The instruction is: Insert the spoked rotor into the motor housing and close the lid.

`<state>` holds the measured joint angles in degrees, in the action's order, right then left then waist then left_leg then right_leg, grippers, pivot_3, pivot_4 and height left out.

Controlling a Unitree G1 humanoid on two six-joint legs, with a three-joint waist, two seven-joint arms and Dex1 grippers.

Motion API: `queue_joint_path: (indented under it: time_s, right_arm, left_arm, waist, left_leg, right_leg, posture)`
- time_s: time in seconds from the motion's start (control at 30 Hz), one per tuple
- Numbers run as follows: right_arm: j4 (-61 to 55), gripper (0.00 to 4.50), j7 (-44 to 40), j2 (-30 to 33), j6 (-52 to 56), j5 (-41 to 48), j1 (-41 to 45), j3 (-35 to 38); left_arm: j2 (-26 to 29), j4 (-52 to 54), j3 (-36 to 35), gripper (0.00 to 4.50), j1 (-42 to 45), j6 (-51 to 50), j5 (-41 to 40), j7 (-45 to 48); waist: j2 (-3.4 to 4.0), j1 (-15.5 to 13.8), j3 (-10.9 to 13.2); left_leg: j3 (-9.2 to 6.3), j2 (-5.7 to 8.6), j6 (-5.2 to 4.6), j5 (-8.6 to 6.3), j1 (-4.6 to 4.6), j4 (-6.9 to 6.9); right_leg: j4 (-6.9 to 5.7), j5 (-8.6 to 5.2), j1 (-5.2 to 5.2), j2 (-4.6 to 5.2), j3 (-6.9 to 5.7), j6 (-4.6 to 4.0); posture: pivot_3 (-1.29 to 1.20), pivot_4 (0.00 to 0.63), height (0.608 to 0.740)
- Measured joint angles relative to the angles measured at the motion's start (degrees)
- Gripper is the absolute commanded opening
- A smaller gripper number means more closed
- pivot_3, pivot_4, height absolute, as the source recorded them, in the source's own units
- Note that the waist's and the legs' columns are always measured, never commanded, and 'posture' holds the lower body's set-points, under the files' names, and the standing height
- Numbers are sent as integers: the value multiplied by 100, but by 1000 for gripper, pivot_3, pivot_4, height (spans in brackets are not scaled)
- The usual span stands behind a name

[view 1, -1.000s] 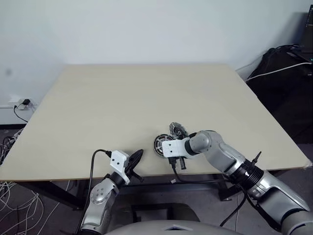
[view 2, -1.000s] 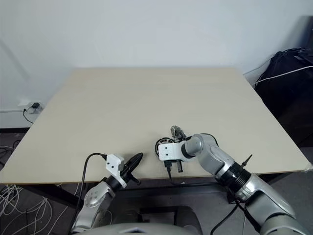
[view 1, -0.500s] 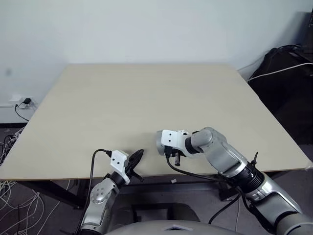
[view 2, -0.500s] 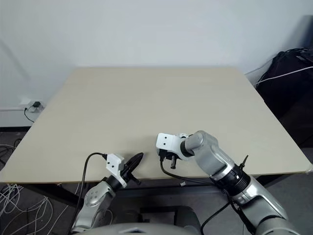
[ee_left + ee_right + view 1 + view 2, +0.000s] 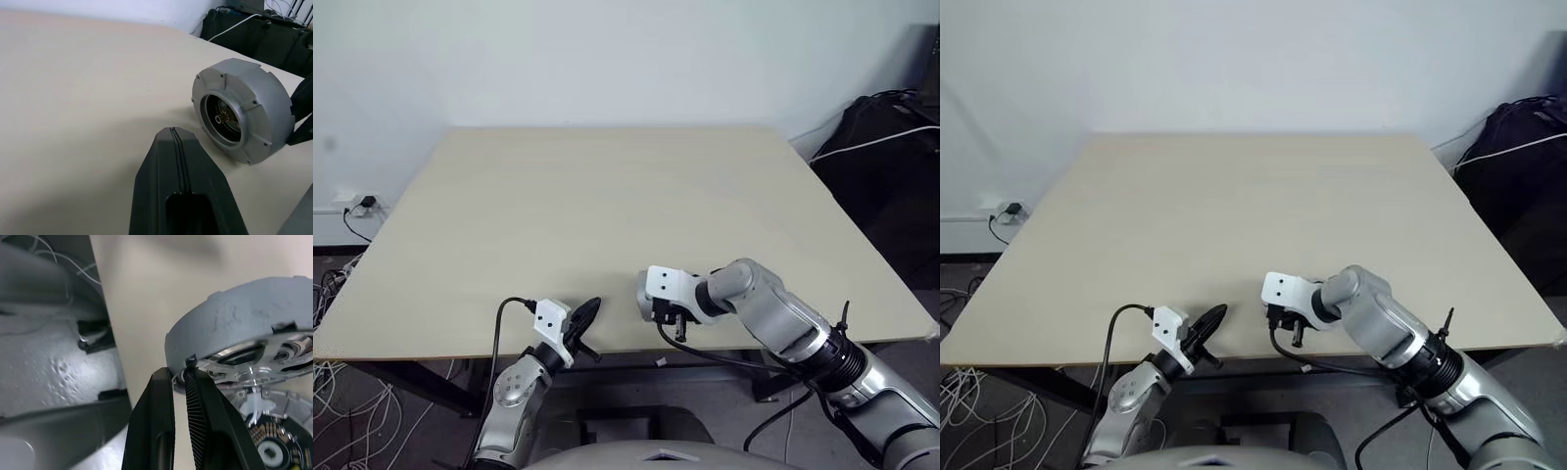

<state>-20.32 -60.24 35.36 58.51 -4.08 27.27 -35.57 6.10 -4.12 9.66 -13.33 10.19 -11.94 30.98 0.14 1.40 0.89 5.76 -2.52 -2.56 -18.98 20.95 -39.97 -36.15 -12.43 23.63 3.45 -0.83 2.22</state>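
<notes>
Lifted off the table (image 5: pixel 607 196) since a second ago, the motor housing (image 5: pixel 239 110) is hanging pinched by its rim in the right gripper (image 5: pixel 180 382). Attached to it is hanging the lid (image 5: pixel 274 440); the left gripper (image 5: pixel 178 161) is hovering beside it, fingers pressed together.

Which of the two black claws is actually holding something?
The right gripper: it pinches the rim of the round grey metal motor housing. The left gripper is shut on nothing.

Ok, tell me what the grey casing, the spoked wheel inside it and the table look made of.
The grey casing: likely cast metal, matt and slightly grainy, with small screw holes. The spoked wheel: polished metal, bright glints. The table: pale beige, matt, probably laminate or wood; no grain visible.
</notes>
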Motion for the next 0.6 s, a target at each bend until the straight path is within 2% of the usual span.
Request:
queue_joint_path:
  time_s: [0.3, 0.6]
  right_arm:
    - [663, 99, 753, -821, 139, 195, 47, -2]
    - [1079, 99, 1072, -947, -89, 251, 112, -2]
  left_arm:
    - [1, 12, -5, 0, -19, -17, -5, 4]
    - [2, 5, -11, 0, -43, 9, -27, 32]
  waist:
    - [0, -2, 0]
    - [1, -3, -1]
  left_leg:
    - [2, 2, 0, 0, 2, 0]
    - [3, 3, 1, 1, 3, 0]
  right_leg:
    - [0, 1, -2, 0, 0, 2]
    - [2, 5, -2, 0, 1, 8]
  posture:
    - [0, 0, 740]
    - [0, 0, 740]
